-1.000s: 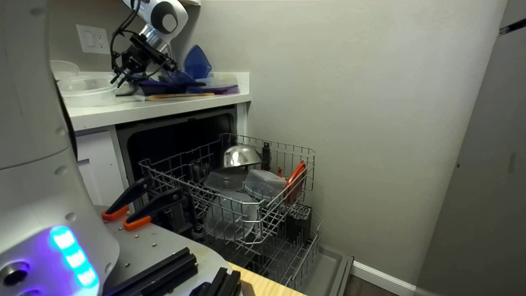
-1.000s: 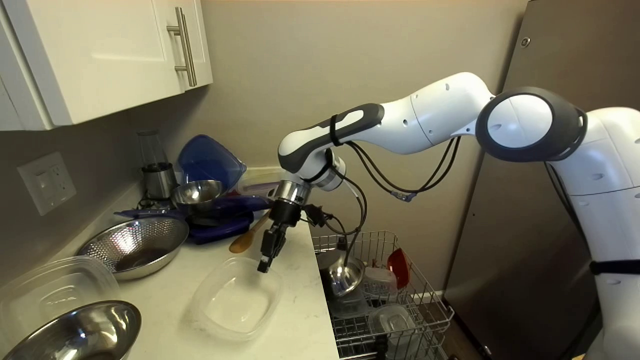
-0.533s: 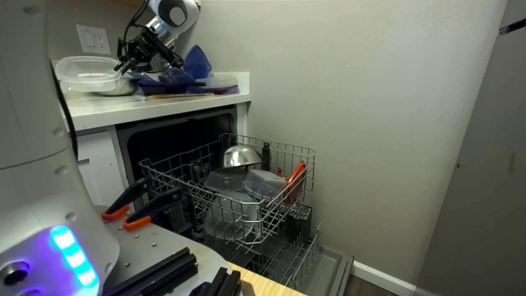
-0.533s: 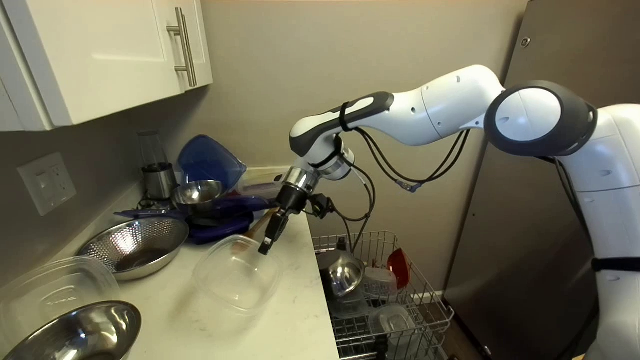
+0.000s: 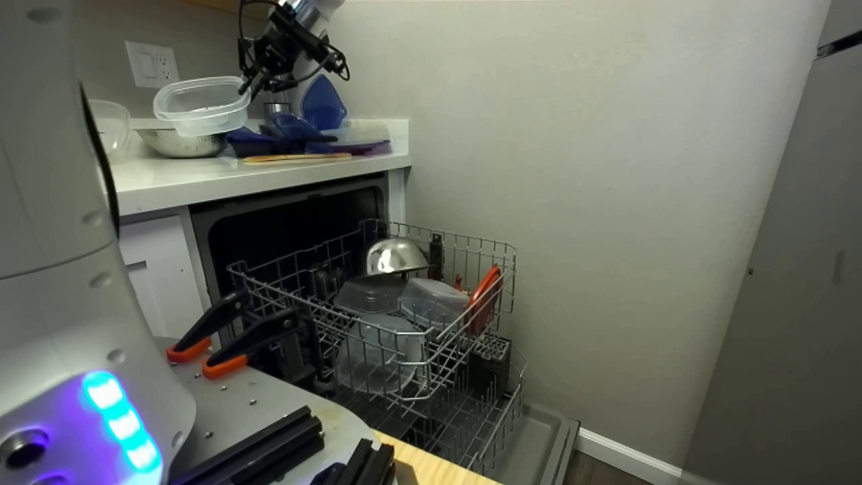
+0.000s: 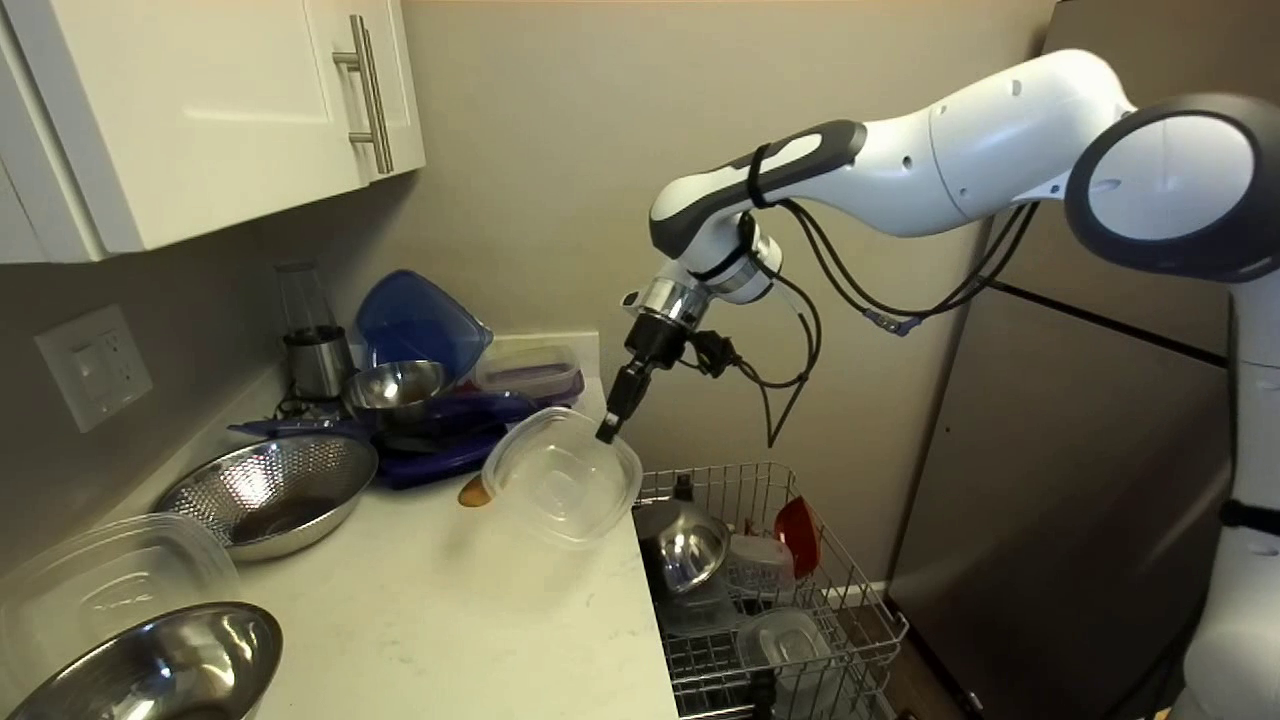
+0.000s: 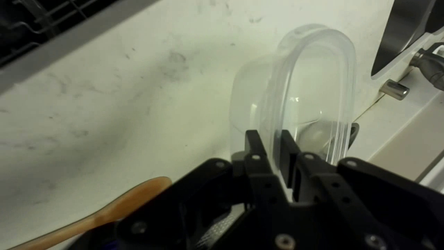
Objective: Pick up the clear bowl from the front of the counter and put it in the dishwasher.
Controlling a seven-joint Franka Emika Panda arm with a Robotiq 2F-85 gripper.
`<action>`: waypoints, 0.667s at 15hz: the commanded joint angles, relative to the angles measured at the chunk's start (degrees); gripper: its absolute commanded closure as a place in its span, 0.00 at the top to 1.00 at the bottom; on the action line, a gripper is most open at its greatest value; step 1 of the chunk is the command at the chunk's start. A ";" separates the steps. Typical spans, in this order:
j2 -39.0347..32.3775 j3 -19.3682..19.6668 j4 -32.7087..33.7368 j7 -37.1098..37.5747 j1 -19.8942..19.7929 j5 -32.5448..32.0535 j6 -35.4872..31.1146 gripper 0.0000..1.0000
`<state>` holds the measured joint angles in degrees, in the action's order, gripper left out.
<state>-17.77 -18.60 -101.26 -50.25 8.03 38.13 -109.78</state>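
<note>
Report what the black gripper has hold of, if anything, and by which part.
The black gripper holds the clear deep-sided plastic bowl by its rim, one finger inside and one outside.

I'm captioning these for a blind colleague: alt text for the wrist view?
Gripper pinching a clear bowl by its rim above a white counter. A wooden spoon lies lower left; a dishwasher rack shows upper left.

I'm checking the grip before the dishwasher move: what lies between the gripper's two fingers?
Part of the clear bowl, at its rim. The wrist view shows the gripper closed on it, one finger outside the wall, the other inside.
</note>
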 commanded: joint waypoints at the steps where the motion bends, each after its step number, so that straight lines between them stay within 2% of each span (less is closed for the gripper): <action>1: 11.24 4.05 -10.02 3.28 -0.71 -3.72 -0.65 0.04; 6: 19.37 7.69 -14.78 10.71 -0.11 -16.26 0.57 0.04; 10: 22.20 7.49 -15.21 19.48 1.02 -28.65 0.26 0.04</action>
<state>0.91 -11.03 -114.32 -37.33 7.81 17.18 -109.41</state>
